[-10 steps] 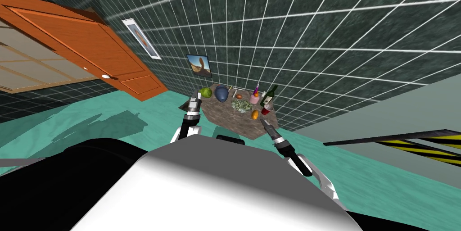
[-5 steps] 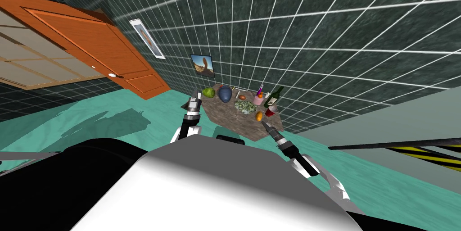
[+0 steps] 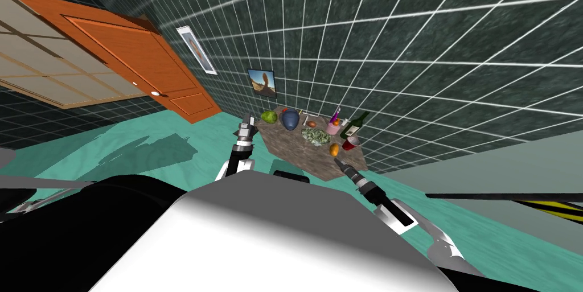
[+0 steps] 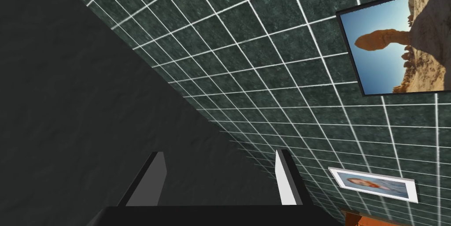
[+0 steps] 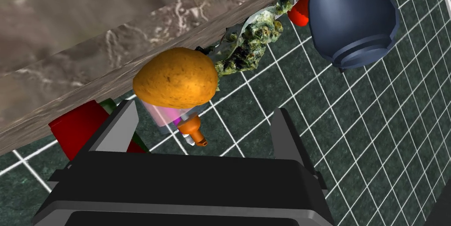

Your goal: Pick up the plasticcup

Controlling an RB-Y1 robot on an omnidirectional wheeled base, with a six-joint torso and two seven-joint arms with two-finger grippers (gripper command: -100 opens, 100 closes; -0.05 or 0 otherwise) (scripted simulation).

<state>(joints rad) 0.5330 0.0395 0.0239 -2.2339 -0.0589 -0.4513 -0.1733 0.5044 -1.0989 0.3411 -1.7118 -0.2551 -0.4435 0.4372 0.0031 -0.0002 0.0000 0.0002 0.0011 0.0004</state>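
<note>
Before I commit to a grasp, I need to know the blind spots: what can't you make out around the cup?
Red cup: right wrist view, cut off by a right gripper finger.
Pink container: mostly behind the orange fruit.
Head view: cup and green bottle too small to tell if touching.

Head camera looking steeply down, rolled, toward the distant table point(image 3: 296, 153), right wrist camera sitting just above its top, both showing the orange fruit point(image 3: 334, 149), left wrist camera facing the tiled wall point(image 4: 264, 60).
</note>
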